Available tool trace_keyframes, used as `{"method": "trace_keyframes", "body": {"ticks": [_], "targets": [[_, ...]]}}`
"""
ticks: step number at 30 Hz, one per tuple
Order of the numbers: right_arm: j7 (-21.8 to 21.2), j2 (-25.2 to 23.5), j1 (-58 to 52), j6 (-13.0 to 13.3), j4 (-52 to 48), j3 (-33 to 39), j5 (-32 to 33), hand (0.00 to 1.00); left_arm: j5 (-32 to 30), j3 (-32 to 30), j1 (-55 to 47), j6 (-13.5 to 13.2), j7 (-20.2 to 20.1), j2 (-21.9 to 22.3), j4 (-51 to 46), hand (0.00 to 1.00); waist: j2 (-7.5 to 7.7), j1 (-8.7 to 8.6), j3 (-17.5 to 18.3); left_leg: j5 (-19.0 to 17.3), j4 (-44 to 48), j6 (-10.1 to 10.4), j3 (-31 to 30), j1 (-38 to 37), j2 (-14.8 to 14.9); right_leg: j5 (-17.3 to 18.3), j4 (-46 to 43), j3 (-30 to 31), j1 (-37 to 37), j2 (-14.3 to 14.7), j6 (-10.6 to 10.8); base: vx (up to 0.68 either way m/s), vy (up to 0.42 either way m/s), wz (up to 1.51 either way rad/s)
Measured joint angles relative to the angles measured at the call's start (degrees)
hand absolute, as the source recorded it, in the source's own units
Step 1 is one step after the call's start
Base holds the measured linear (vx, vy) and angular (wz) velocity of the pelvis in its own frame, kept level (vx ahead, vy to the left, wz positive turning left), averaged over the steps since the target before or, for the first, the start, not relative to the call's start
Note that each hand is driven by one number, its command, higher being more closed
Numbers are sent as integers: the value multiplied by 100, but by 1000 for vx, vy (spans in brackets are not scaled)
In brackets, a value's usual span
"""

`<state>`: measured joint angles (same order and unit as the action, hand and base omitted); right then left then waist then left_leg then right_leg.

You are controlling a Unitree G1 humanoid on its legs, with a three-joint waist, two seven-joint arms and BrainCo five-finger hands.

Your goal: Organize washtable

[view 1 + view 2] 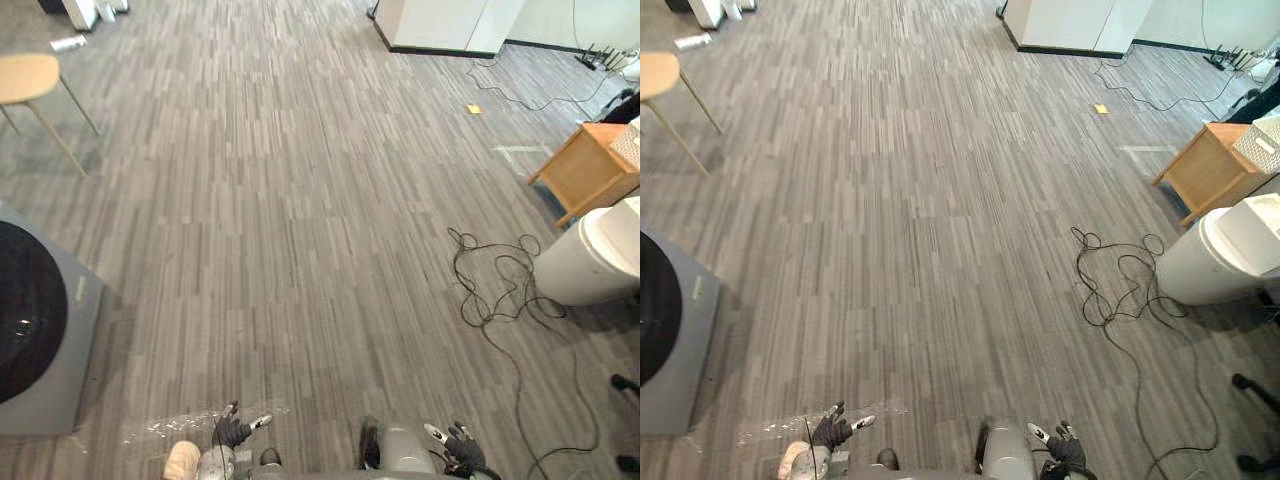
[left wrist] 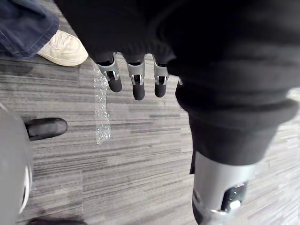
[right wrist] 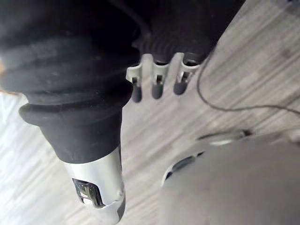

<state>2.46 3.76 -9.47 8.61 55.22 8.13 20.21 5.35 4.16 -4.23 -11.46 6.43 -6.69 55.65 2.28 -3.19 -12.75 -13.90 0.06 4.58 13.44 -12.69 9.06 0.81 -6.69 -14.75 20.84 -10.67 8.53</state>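
At the left edge of the floor [image 1: 300, 220] stands a washing machine [image 1: 45, 330]. Right of it the left hand [image 1: 232, 432] hangs low, fingers straight and relaxed, holding nothing, over a strip of clear film [image 1: 170, 428] lying on the floor (light, limp and slippery, I judge: pinch one end, if it counts). The right hand [image 1: 462, 447] hangs likewise, fingers spread loosely, empty. Where the washtable is I cannot tell, so the weight and grip points of its things cannot be judged.
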Motion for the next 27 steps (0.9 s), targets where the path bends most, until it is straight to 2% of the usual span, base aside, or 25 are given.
{"method": "trace_keyframes", "body": {"ticks": [2,3,4,5,6,7,8,9,11,12,13,14,15,16,17,18,19,20,21,22,23,24,25,26,27], "targets": [[-5,1,-23,-6,-22,2,-7,0,-173,33,20,-2,-17,-3,0,0,-51,-124,8,-252,42,156,-110,-177,82,-94,-22,93,88,49,-23,572,-193,72],[-50,37,-121,-6,-121,50,-32,0,-281,65,32,-15,-41,7,-6,0,-184,-242,32,-375,339,278,-315,-217,273,-438,-475,276,154,213,-211,674,-293,100],[-58,61,-63,-12,-93,54,-79,0,-283,74,73,-15,-50,30,-9,0,-252,-228,27,-373,718,305,-385,-60,403,-582,-682,288,160,240,-329,865,-424,104],[-62,194,31,-16,-45,54,-167,0,-267,79,74,-3,-87,164,-31,0,-440,-201,7,-155,1702,515,-460,344,666,-498,-968,188,102,347,-485,895,-451,32],[-100,374,66,-19,-80,12,-266,0,-255,74,6,1,-133,303,-98,0,-582,-50,14,462,2696,491,-467,738,871,-259,-1065,111,-83,420,-636,781,-390,10],[-145,431,73,-17,-149,-45,-297,0,-250,73,-109,-3,-141,362,-111,0,-630,-22,7,1214,3393,497,-468,1021,1007,-97,-976,83,-345,494,-752,791,-326,-17],[-154,465,78,-1,-199,-140,-296,0,-249,66,-156,-10,-148,370,-236,0,-621,7,-33,1487,4201,547,-476,1282,1158,-30,-730,83,-718,612,-805,791,-304,-29],[-158,462,161,0,-204,-187,-289,0,-253,78,-141,-10,-148,373,-314,0,-666,103,-37,1153,5227,499,-425,1594,1258,13,-379,206,-1265,802,-871,764,-286,-36],[-184,453,188,-3,-155,-246,-280,0,-215,77,-159,-12,-149,392,-454,0,-614,138,-58,682,5869,430,-259,1854,1190,83,4,253,-1983,867,-980,614,-188,-21],[-252,425,210,-3,-141,-266,-279,0,-140,83,-204,-31,-154,405,-654,0,-546,132,-75,344,5947,186,-47,2146,1038,141,210,320,-2425,847,-1069,731,-116,0],[-274,400,298,-20,-19,-264,-280,0,-97,109,-208,-40,-155,397,-900,0,-502,174,-77,112,5718,79,167,2617,890,168,336,403,-2689,829,-1111,704,-58,0],[-276,382,341,-29,24,-245,-280,0,-66,138,-202,-38,-155,389,-1025,0,-471,221,-97,28,5392,90,279,2851,798,182,402,414,-2796,800,-1118,531,41,-10],[-275,352,390,-33,19,-235,-280,0,-18,228,-220,-37,-158,373,-1260,0,-406,308,-137,16,4523,53,428,3237,595,201,518,406,-2993,736,-1117,516,95,-22],[-275,318,427,-30,13,-224,-280,0,4,299,-252,-36,-185,370,-1491,0,-347,401,-150,154,3251,131,373,3505,326,292,586,382,-3180,629,-994,514,118,-32],[-276,312,416,-21,7,-222,-282,0,5,318,-275,-39,-217,371,-1590,0,-332,439,-148,408,2464,162,305,3514,196,375,610,382,-3291,577,-889,543,178,-43],[-276,363,367,-15,-2,-250,-283,0,5,388,-387,-47,-253,380,-1758,0,-464,501,-99,762,1297,174,103,3574,148,588,719,383,-3552,655,-773,447,189,-43],[-276,391,341,-17,16,-249,-289,0,3,438,-461,-45,-253,359,-1787,0,-496,532,-66,1266,1399,0,-10,3655,192,769,731,415,-3692,689,-691,562,250,-55],[-273,259,345,-31,35,-297,-313,0,8,452,-460,-27,-250,328,-1788,0,-403,561,-1,1814,1783,-400,-88,3716,151,960,728,426,-3883,555,-618,519,267,-23],[-279,103,374,-27,34,-420,-385,0,29,416,-374,-17,-228,245,-1812,0,-167,501,85,1608,1877,-431,-58,3811,-22,886,530,409,-3741,379,-665,519,253,-8],[-291,70,386,-29,28,-489,-423,0,35,419,-331,-17,-235,195,-1853,0,-108,513,115,1566,1856,-465,-54,3816,-80,807,296,461,-3576,316,-620,503,266,18],[-333,25,389,-33,33,-553,-529,0,40,422,-345,-18,-238,186,-1985,0,0,531,176,1495,1783,-521,-28,3724,-224,662,-370,675,-3251,149,-513,529,259,2],[-379,-7,389,-41,73,-584,-614,0,24,423,-423,-16,-232,187,-2109,0,158,555,165,1272,1763,-574,143,3414,-326,509,-1236,951,-2984,-61,-338,641,284,-10],[-383,-27,396,-44,94,-600,-668,0,-12,424,-528,-16,-220,186,-2154,0,246,572,199,1042,1818,-598,244,3164,-405,224,-2032,1139,-2721,-215,11,741,282,-21],[-387,-48,411,-41,75,-629,-695,0,-49,433,-673,0,-208,178,-2139,0,244,526,241,654,1872,-644,323,2724,-457,-760,-3216,1363,-2299,-320,382,526,183,-23],[-387,-70,409,-40,68,-634,-693,0,-38,433,-700,2,-208,186,-2133,0,209,499,219,482,1858,-687,329,2540,-473,-976,-3699,1412,-2114,-330,577,505,175,-20]]}}
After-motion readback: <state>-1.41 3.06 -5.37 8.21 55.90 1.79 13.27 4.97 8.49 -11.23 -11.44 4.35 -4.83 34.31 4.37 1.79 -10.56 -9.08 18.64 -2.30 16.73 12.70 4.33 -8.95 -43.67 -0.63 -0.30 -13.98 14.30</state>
